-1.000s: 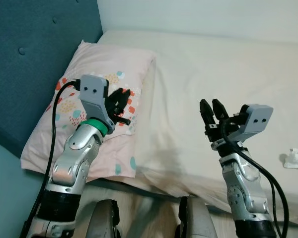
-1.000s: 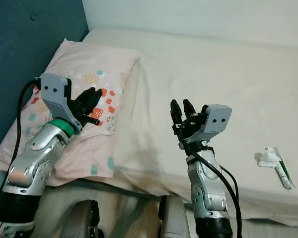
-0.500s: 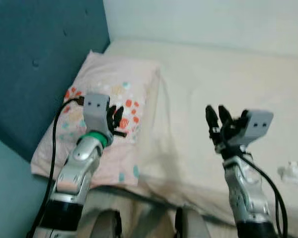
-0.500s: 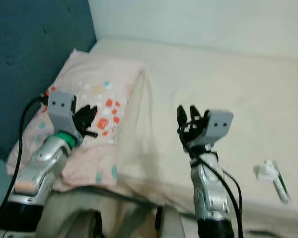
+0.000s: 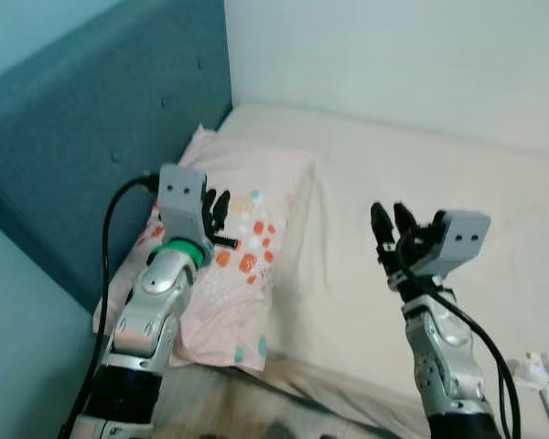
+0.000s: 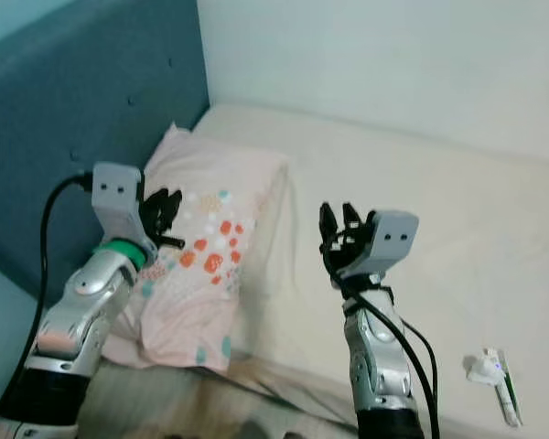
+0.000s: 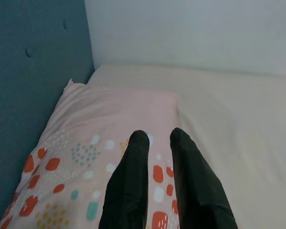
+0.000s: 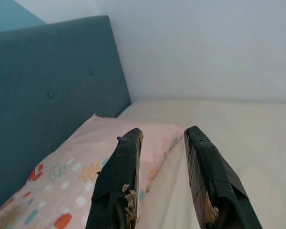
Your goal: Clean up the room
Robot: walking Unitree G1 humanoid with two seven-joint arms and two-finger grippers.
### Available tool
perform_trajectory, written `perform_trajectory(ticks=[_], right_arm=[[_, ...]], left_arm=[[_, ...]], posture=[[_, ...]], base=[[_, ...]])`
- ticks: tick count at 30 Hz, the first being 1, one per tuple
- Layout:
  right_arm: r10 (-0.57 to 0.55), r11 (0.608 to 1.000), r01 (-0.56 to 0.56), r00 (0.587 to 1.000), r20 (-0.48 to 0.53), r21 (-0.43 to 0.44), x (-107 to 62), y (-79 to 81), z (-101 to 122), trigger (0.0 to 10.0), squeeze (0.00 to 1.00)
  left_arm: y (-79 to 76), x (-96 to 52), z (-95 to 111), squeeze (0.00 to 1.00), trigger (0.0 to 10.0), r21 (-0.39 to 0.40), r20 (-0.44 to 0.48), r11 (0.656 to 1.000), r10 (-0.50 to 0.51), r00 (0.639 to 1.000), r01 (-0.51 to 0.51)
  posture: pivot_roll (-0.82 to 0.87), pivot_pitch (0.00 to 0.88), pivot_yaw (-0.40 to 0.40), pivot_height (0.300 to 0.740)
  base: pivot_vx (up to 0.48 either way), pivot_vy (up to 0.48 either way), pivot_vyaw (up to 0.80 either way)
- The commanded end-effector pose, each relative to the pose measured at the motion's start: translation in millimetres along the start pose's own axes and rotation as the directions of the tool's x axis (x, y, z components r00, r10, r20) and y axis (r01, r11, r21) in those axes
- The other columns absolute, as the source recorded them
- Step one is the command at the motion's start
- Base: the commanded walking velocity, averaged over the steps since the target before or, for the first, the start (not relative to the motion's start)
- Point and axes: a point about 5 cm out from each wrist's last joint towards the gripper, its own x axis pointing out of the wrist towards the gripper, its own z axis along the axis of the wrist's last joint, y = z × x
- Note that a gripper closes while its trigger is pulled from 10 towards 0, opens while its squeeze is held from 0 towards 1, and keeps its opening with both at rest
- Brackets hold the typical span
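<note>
Blue padded headboard (image 5: 91, 155) at far left, running back to the white wall. Pink patterned pillow (image 5: 247, 247) next to it, lying flat at the head of the cream mattress (image 5: 476, 183), one long edge against the headboard, nearest corner overhanging the mattress edge.

Left gripper (image 5: 218, 208) raised above the pillow, clear of the fabric. Jaws narrow, a thin slit between the fingers (image 7: 128, 186) in the left wrist view, nothing held.

Right gripper (image 5: 393, 224) raised over bare mattress, well apart from the pillow. Jaws parted moderately, empty. Pale crumbs or worn lining on the inner pads (image 8: 128, 198), too blurred to say which.

Small white wrapper with a green-edged stick (image 6: 499, 384) at far right, near the mattress front edge, well apart from both grippers. Probably litter, a tissue or packet; too small to identify.

Handling, judged:
- Pillow: light, soft, limp. Would sag and fold if lifted by one corner. Best pinched at a seam corner or along the short edge; wide opening needed to gather fabric.
- Wrapper: very light, thin, lying flat. Likely to slide on the sheet under a push. Best taken at the crumpled white end, where it stands up a little.

Containers: no bin, basket or box seen.
</note>
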Motion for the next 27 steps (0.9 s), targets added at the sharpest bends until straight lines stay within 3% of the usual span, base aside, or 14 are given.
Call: perform_trajectory(ticks=[1, 5, 17, 27], right_arm=[[-0.039, 0.999, 0.038, 0.999, -0.031, -0.02, -5.3, -7.3, -6, 10.0, 0.0], [-0.067, 0.998, 0.066, 0.997, -0.046, -0.025, -7.2, -10.0, -10, 10.0, 0.0], [-0.063, 0.998, 0.064, 0.996, -0.055, 0.02, -13.1, 3.6, -22, 10.0, 0.0], [-0.065, 0.998, 0.066, 0.997, -0.047, 0.018, -10.0, 1.9, -21, 10.0, 0.0]], left_arm=[[-3.3, 0.8, -5, 0.0, 10.0, 0.001, -0.013, 1.0, 0.001, 1.0, -0.001], [-5.5, 0.8, -5, 0.0, 10.0, 0.003, -0.013, 1.0, -0.001, 1.0, 0.001], [-10.2, 0.1, -10, 0.0, 10.0, 0.021, -0.023, 1.0, -0.016, 1.0, 0.017], [-9.4, 0.1, -8, 0.0, 10.0, 0.029, -0.016, 0.999, -0.013, 1.0, 0.014]], posture=[[0.01, 0.04, 0.027, 0.74], [0.01, 0.04, 0.027, 0.74], [0.0, 0.041, 0.04, 0.74], [0.01, 0.043, 0.039, 0.74]], base=[[0.0, 0.0, 0.0], [0.0, 0.0, 0.0], [0.0, 0.0, 0.0], [-0.309, 0.0, 0.0]])
